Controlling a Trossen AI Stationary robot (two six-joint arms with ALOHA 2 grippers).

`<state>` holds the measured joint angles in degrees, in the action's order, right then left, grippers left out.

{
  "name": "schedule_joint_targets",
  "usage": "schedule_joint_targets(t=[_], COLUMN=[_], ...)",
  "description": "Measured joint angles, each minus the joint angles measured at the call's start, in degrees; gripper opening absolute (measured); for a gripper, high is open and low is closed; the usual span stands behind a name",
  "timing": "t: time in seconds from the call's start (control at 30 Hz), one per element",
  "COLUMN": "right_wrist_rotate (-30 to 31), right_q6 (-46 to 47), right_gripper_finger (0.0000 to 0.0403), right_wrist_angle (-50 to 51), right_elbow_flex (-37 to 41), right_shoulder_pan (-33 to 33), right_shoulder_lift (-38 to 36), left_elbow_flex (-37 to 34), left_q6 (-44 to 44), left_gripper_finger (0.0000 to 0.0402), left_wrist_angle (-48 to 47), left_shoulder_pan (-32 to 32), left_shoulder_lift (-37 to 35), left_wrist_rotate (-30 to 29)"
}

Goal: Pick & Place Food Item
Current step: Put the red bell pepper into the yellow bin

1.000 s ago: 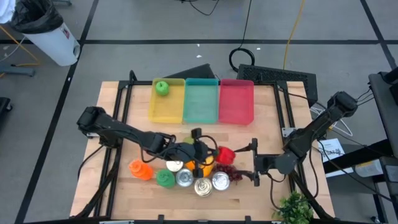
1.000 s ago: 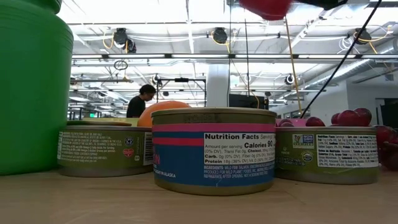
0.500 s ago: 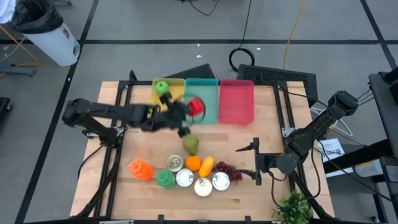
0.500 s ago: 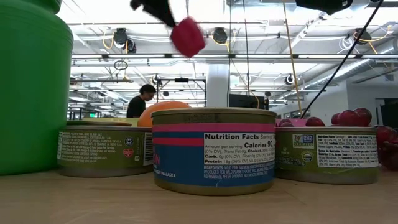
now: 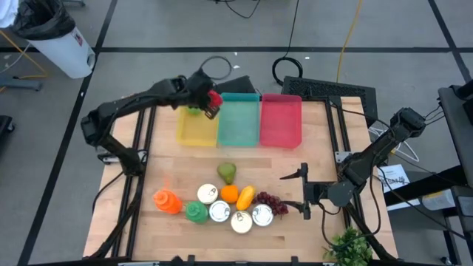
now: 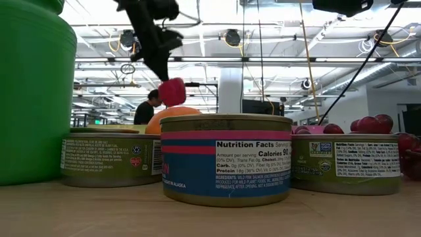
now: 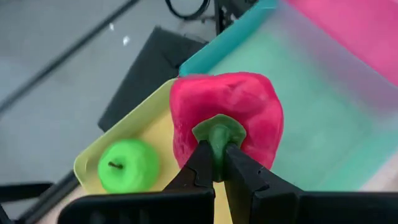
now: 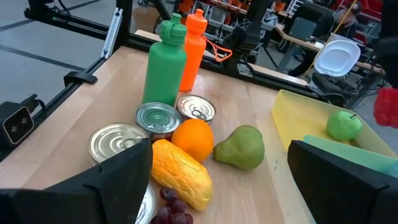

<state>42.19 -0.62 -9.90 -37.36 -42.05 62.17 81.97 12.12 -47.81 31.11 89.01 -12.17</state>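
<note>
Step in hand: carry phase of the pick and place; the item is lifted and at the trays, not yet set down.
Left gripper (image 7: 214, 163): fingers pinched fully together on the green stem of the red pepper (image 7: 227, 118), which hangs from them. In the high view it sits over the far edge of the worktop (image 5: 310, 229), at the inner far corner of the yellow tray (image 5: 194, 129).
Task item: the pepper is in the air, over the line where the yellow tray meets the teal tray (image 5: 238, 122); which of the two it is meant for cannot be told.
Yellow tray contents: a green apple (image 7: 128, 165) lies in its far corner, just beside the pepper's position.
Red tray (image 5: 281, 122): last in the row, next to the teal one.
Right gripper (image 5: 304, 193): waiting near the right edge of the worktop, fingers spread wide, holding nothing.
Items not yet moved: pear (image 5: 228, 173), orange (image 5: 230, 193), grapes (image 5: 273, 204), tins (image 5: 241, 221) and two bottles (image 5: 167, 200), grouped toward the near edge.
Next move, in judgement: centre the pepper over one tray, lower it clear of the apple and the rim, then part the fingers.
Risk: release on the shared rim could tip the pepper into the wrong tray.
</note>
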Motion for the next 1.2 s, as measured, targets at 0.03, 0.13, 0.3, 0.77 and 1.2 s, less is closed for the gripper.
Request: schedule_joint_targets(t=[0.03,0.13,0.3,0.77,1.2], right_wrist_rotate=[0.0,0.0,0.0,0.0,0.0], right_q6=[0.0,0.0,0.9,1.6,1.7], right_gripper_finger=[0.0352,0.0352,0.0352,0.0352,0.0352], right_wrist_angle=[0.0,0.0,0.3,1.2,1.2], right_elbow_flex=[0.0,0.0,0.0,0.0,0.0], right_shoulder_pan=[0.1,0.8,1.5,1.5,1.5], right_shoulder_lift=[0.0,0.0,0.0,0.0,0.0], left_elbow_flex=[0.0,0.0,0.0,0.0,0.0], left_q6=[0.5,1.7,2.1,5.6,6.5], left_gripper_finger=[0.0007,0.0007,0.0007,0.0007,0.0029], left_wrist_angle=[0.0,0.0,0.0,1.7,5.4], left_shoulder_pan=[1.4,4.5,6.0,6.4,6.4], left_shoulder_lift=[0.5,2.6,7.9,15.3,19.3], left_wrist_rotate=[1.1,2.7,2.8,-0.7,-3.0])
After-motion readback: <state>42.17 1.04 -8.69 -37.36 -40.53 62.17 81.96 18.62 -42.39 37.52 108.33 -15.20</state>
